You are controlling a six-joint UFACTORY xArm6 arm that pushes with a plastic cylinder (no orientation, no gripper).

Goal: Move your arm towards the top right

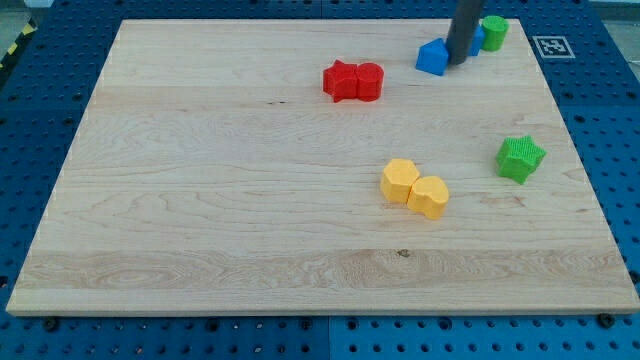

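Note:
My dark rod comes down from the view's top edge, right of centre, and my tip [458,62] rests on the wooden board [200,200] near its top right. A blue block [432,57] lies right at the tip's left side, seemingly touching. Another blue block [478,40] is partly hidden behind the rod on its right. A green block [494,32] sits just right of that, near the board's top edge.
Two red blocks [353,81] sit together, left of the tip. Two yellow blocks [415,188] sit together at centre right. A green star-shaped block [520,158] lies near the right edge. A marker tag [552,46] is off the board's top right corner.

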